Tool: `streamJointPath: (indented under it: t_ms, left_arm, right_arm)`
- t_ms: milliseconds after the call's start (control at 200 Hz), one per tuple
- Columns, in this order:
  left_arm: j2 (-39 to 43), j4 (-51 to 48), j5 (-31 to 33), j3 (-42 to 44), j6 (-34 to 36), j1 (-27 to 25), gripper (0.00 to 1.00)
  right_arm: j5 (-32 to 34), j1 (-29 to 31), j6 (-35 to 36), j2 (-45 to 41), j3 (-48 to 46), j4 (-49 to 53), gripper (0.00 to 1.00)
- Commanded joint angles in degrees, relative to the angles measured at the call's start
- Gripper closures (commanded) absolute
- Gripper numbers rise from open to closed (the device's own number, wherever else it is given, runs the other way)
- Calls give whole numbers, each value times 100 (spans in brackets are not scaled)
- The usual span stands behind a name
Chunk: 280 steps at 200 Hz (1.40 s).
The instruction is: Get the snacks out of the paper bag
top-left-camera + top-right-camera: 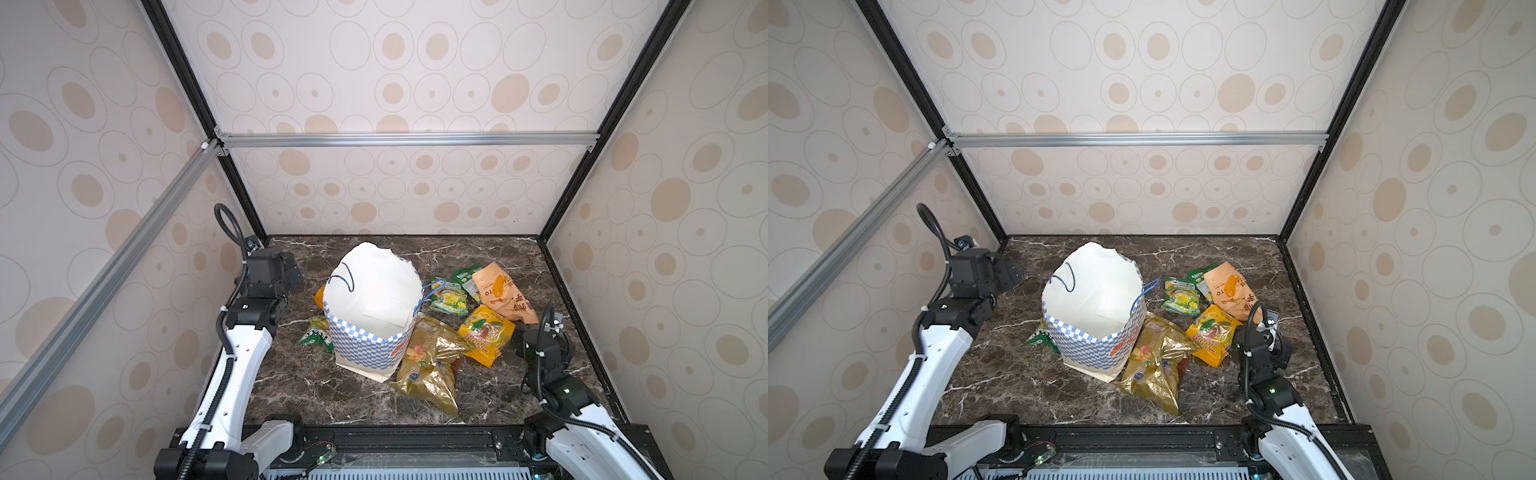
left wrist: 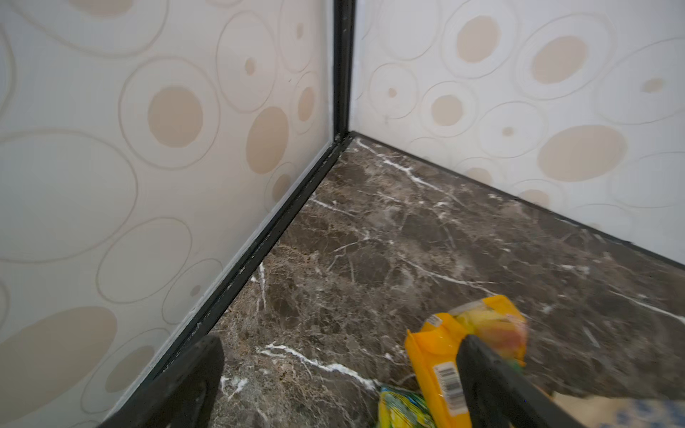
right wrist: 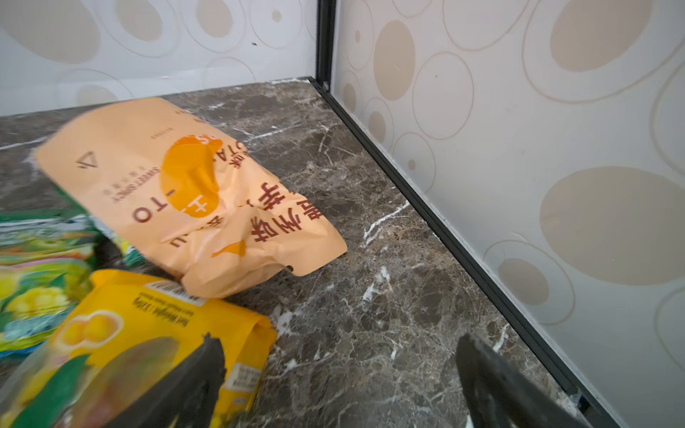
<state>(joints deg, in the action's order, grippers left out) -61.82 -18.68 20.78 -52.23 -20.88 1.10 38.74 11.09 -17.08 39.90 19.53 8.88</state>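
Right claw (image 3: 338,341) spread wide, near gummy bag (image 3: 148,326).

Paper bag (image 1: 365,347) mouth seemingly unobstructed

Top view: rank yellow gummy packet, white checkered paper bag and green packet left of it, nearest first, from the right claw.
1. Yellow gummy packet, beside the right claw.
2. White checkered paper bag, centre.
3. Green packet, left of the bag.
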Motion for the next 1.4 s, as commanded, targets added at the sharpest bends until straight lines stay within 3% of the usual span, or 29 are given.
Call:
streamJointPath:
  t_ms: [0,145,310,470,660,730,850,910,965,1015,1060,1110,1396]
  left_arm:
    - [368,1382,401,848,173,57,2]
    - [1050,3104,389,2587,269,57,2]
    - [1368,5461,-354,4286,767,57,2]
    - [492,7561,-1032,5134,901,57,2]
    - [-1208,9385,-1431,4835,901,65,2]
    - [-1504,8487,-1916,4191,1375,44,2]
    - [-2381,9513,-1837,4151,1584,95,2]
    - [-3004,10371,-2180,4187,1717,93,2]
    - [-2731,9289,-1964,3899,1770,1,2]
    - [-2932,9898,-1919,4010,1807,-40,2]
    - [-2777,9509,-1846,3958,1807,-55,1]
    - [-2885,9826,-1822,4017,1816,-67,2]
    - [-2876,9593,-2078,3904,1993,-119,2]
  right_arm:
    - [-771,-591,183,955,-106,-1205,0]
    - [-1320,-877,588,2077,-43,-2339,0]
    - [-1751,-901,907,3107,248,-3488,0]
    - [-2100,-899,1133,4132,513,-4675,0]
    - [-2726,-770,1578,4779,451,-5405,0]
    - [-2727,-780,1580,4784,442,-5418,0]
    - [-2725,-776,1588,4784,426,-5476,0]
    - [-2719,-777,1586,4789,406,-5496,0]
    - [-2705,-773,1600,4790,412,-5505,0]
    - [-2684,-763,1609,4799,420,-5507,0]
    - [-2631,-734,1617,4801,413,-5524,0]
    - [-2627,-740,1616,4791,405,-5519,0]
    - [-2632,-735,1615,4791,397,-5543,0]
